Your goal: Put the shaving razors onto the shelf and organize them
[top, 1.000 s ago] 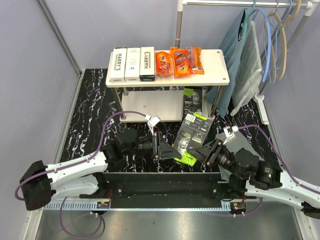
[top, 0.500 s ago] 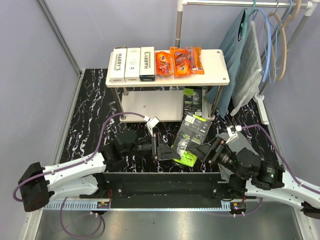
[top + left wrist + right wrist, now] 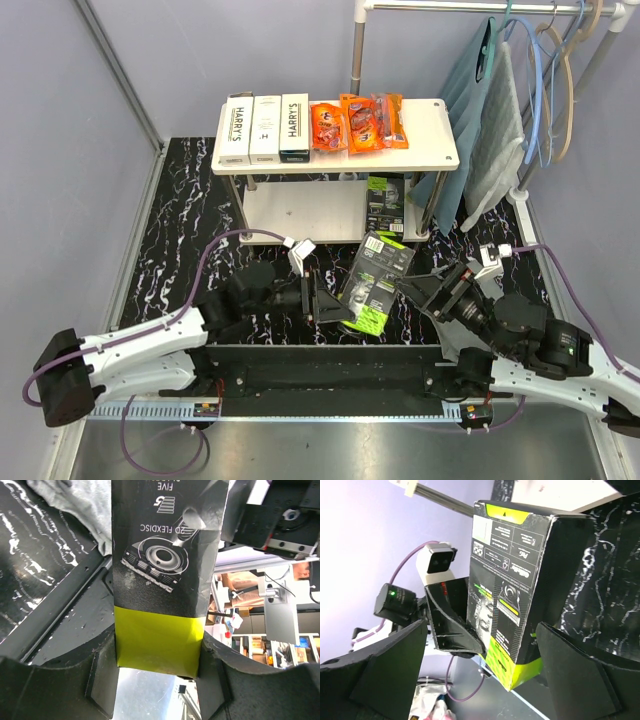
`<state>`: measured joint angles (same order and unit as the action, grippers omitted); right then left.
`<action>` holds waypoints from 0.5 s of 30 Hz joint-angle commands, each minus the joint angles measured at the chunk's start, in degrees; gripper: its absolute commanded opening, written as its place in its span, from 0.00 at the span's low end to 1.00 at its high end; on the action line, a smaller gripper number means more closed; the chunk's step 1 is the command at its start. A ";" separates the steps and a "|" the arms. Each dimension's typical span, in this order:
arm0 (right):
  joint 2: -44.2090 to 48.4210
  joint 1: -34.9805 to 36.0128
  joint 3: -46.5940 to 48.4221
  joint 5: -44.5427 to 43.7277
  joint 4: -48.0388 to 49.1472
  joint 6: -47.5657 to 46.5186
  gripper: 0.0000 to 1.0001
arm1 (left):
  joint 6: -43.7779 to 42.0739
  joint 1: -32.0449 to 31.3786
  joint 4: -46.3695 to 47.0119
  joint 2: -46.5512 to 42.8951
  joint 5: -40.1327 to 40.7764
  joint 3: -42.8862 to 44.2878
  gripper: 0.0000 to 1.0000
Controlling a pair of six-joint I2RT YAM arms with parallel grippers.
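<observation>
The top board of the shelf carries three HARRY'S boxes toward 9 o'clock, with three orange packs just beside them. One black-and-lime pack stands on the lower board at its 3 o'clock end. I judge the task nearly finished: one blister pack is left, in the air over the counter, at 6 o'clock from the shelf. The left tool is clamped on its lime-green end. The right tool, at 3 o'clock of this pack, has its fingers wide apart and seems not to touch it.
</observation>
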<state>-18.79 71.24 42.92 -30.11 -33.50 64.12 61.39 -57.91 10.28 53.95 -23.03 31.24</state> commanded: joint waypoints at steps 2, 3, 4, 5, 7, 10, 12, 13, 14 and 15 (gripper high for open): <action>-1.34 0.30 1.73 -3.03 -2.80 1.36 1.00 | -0.30 0.52 5.63 -3.15 2.98 -1.18 0.08; -1.34 0.30 1.56 -2.94 -2.98 1.54 1.00 | 0.05 1.30 5.45 -3.50 3.60 -1.62 0.08; -1.08 0.21 1.21 -2.76 -2.89 1.71 1.00 | 0.31 1.74 5.54 -3.59 3.86 -2.23 0.08; -0.73 0.21 1.03 -2.76 -2.98 1.97 1.00 | 0.66 2.36 6.15 -3.77 3.95 -3.55 0.08; -0.20 0.30 0.59 -2.50 -2.98 2.24 1.00 | 1.89 4.55 6.94 -3.94 3.69 -4.87 0.08; 0.50 0.21 0.33 -2.50 -3.42 2.50 1.00 | 2.95 7.63 9.48 -3.68 2.90 -7.07 0.08; 0.77 0.21 0.33 -2.32 -3.94 2.68 1.00 | 2.95 9.47 9.93 -2.55 1.85 -7.08 0.07; 0.86 0.21 0.41 -2.24 -4.21 2.77 1.00 | 2.78 10.00 10.02 -2.10 1.67 -6.55 0.07; 0.94 0.30 0.33 -2.24 -4.38 2.77 1.00 | 2.60 10.71 10.11 -1.14 1.67 -6.29 0.07; 1.03 0.30 0.33 -2.24 -4.39 2.77 1.00 | 2.51 11.06 10.02 -0.70 1.84 -5.85 0.07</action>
<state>-18.39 71.26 43.05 -30.65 -36.51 65.93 63.75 -48.47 9.13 52.73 -20.60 22.81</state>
